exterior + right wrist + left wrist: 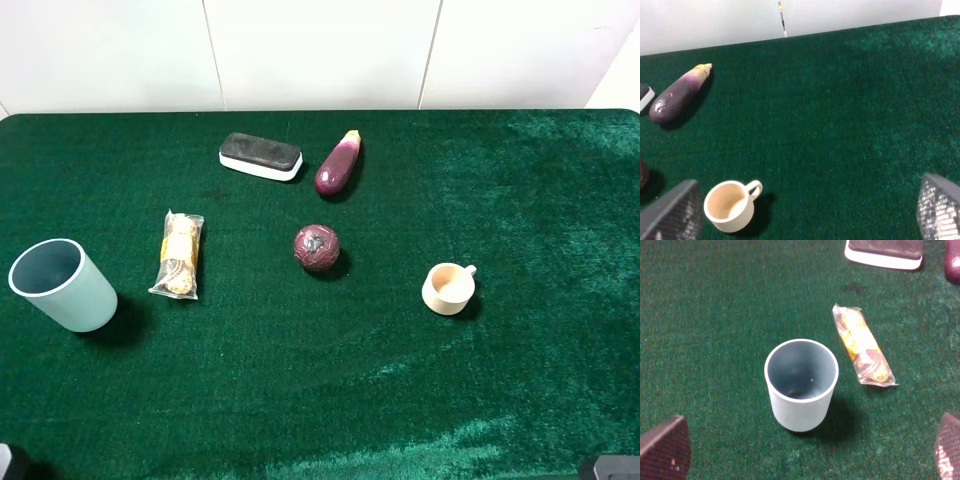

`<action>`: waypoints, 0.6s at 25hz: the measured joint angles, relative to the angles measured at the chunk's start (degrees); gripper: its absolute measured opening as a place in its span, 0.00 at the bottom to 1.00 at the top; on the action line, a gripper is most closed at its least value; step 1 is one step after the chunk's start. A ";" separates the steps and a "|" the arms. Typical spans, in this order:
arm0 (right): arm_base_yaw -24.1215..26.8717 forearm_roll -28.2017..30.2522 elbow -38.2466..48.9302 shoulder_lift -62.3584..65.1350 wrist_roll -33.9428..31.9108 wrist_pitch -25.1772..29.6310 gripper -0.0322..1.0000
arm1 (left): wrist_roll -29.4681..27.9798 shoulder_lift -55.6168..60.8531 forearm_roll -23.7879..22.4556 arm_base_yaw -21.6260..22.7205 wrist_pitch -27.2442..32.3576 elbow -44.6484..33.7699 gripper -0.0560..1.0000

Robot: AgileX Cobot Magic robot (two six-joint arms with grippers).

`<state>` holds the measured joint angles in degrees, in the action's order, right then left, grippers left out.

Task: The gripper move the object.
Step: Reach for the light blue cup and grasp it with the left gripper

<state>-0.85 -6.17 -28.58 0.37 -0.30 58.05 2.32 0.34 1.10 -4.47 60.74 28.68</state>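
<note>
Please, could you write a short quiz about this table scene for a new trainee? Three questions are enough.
1. True or false: the tumbler stands upright and is empty.
2. In the high view, the tumbler stands on which part of the green table? A. left side B. middle C. right side
3. Fill in: the left hand is ___ (open or shut).
Key: 1 true; 2 A; 3 open.

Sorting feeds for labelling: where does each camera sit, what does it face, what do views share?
Exterior high: overhead, facing down at the table; hardly any robot.
Left wrist: left arm, above the tumbler; open left gripper frames it.
Right wrist: right arm, facing the wall past the cup; open right gripper.
Shared: overhead also shows tumbler and cup.
</note>
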 joint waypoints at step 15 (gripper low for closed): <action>0.00 0.00 0.00 0.00 0.00 0.00 0.66 | 0.00 0.00 0.00 0.00 0.00 0.00 0.99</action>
<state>-0.85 -6.17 -28.58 0.37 -0.30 58.06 2.32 0.34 1.10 -4.47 60.74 28.68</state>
